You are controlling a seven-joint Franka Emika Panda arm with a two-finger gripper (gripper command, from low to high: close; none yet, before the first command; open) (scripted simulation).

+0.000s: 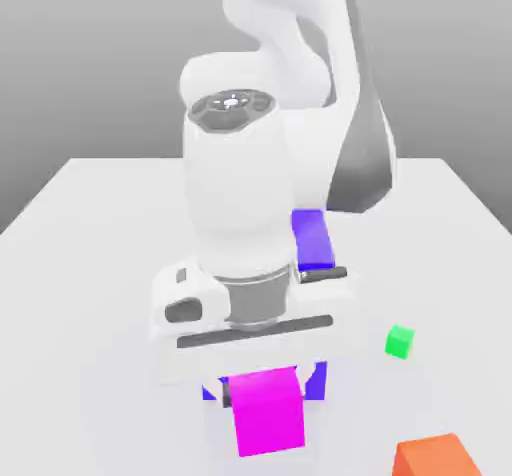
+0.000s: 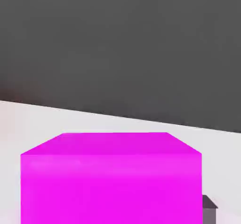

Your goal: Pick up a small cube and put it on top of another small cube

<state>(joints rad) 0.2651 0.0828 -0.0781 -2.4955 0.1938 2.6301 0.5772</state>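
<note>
1. Pincer (image 1: pixel 262 389) is clamped on the small cube (image 1: pixel 267 411), which hangs beneath the hand, apparently clear of the counter (image 1: pixel 90 264).
2. Pickup looks done.
3. Left: carry it onto another small cube, perhaps the orange cube (image 1: pixel 436 456) at the exterior view's lower right, and release.

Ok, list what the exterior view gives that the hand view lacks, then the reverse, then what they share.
Exterior view: the white arm, the blue-violet block partly behind it, the green cube and the orange cube toward that view's right. Hand view: a small grey piece beside the cube, too little to identify. Shared: the magenta small cube and the white table.
</note>
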